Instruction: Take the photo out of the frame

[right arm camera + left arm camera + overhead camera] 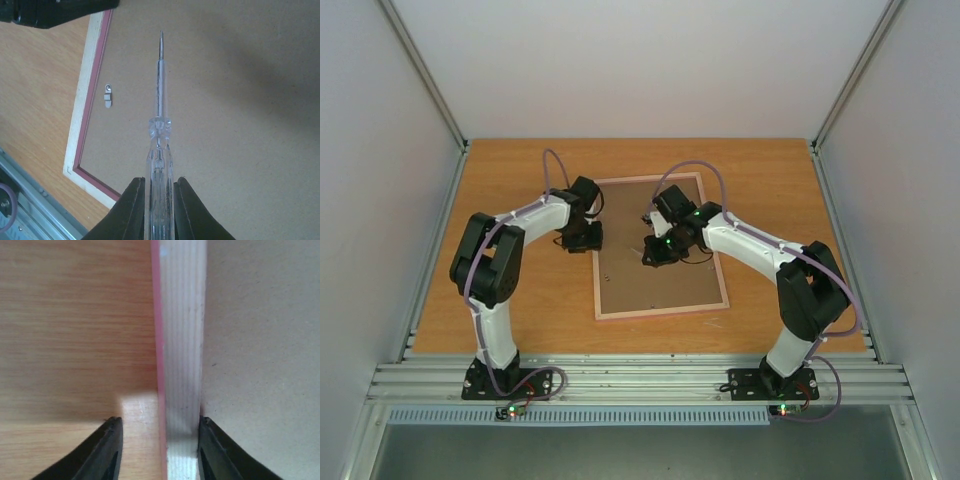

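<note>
Frame [660, 310] face down: left gripper [160, 424], jaws apart, straddles its rail, likely bracing; right gripper [159, 182] clamps screwdriver [159, 125] over its backing board [240, 150].

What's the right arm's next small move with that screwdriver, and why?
Probably swing the screwdriver tip over to the small metal tab beside the frame rail, to work it loose. The frame lies back-up with the backing board in place. The right gripper aims the tip at bare board, away from the tab, and the left gripper straddles the rail.
</note>
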You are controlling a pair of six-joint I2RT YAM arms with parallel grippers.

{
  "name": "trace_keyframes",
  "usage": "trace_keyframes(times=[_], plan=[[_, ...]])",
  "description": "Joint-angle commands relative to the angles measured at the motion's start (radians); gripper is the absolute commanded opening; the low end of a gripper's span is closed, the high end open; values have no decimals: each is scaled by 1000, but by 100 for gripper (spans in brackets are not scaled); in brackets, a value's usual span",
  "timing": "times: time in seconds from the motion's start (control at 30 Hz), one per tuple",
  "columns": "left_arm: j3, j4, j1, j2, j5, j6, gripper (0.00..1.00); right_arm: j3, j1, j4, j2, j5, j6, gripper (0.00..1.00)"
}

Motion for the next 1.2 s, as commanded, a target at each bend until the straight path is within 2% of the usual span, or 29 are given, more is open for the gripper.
trace_keyframes(times=[0.0,0.13,0.23,0.7,1.17], plan=[[16,-47,2,13,-4,46,36,-8,-8,29,-37,15,0,1],[-22,-49,0,-5,32,62,18,1,-8,37,-34,22,0,1],[-62,-47,0,-30,60,67,13,22,-8,43,-22,33,2,1],[-273,2,-32,-203,158,35,11,226,-8,67,184,-45,34,1],[-336,22,-35,-233,190,24,10,361,10,54,355,-166,11,1]])
